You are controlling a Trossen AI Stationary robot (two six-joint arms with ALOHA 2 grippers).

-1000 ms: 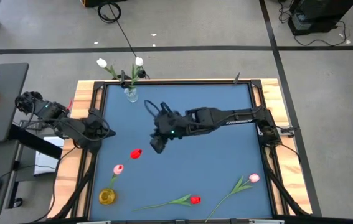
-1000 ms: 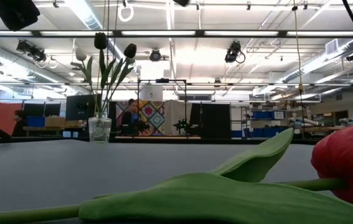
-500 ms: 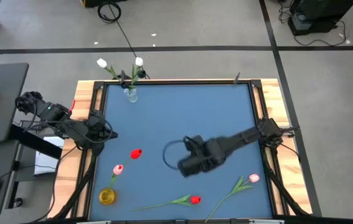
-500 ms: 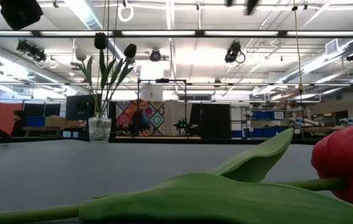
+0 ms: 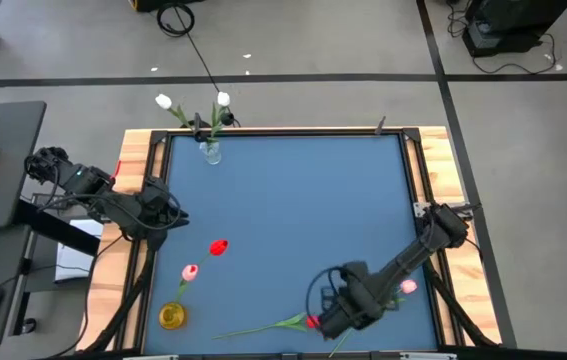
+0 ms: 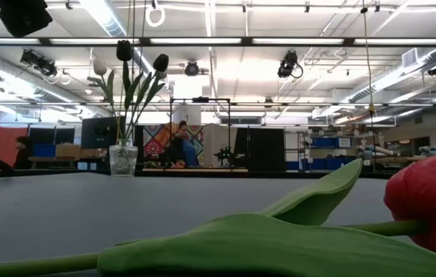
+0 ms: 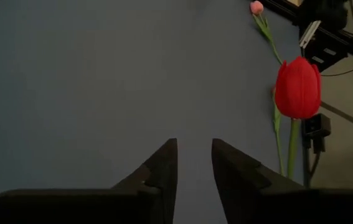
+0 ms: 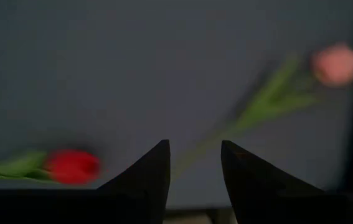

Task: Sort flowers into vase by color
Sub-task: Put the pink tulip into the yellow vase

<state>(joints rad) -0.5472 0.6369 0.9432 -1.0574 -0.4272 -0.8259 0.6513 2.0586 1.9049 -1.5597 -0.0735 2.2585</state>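
Right end effector [image 5: 331, 322] is still well above the near edge of the worktop [image 5: 293, 190], fingers apart w/ a clear gap, nothing held. Below and to one side of it lies a red tulip [image 5: 313, 321], head well below the fingertips on the left-arm side, stem running away from the end effector roughly parallel to the worktop's near edge. Pink tulip [image 5: 407, 286] lies on the other side, close by the right arm, stem slanting toward the near edge. In the right wrist view both show ahead of the fingers, red head [image 8: 72, 166] to one side, pink head [image 8: 336, 65] farther off. Right arm is clearly the nearer one for either. Left end effector [image 5: 168, 216] waits at the far-left rim, fingers partly apart, empty, w/ another red tulip [image 7: 297, 88] just off to one side of it. Tight spot: near edge sits right behind the right end effector, so little room that way; open blue worktop toward the clear vase [image 5: 210, 151].
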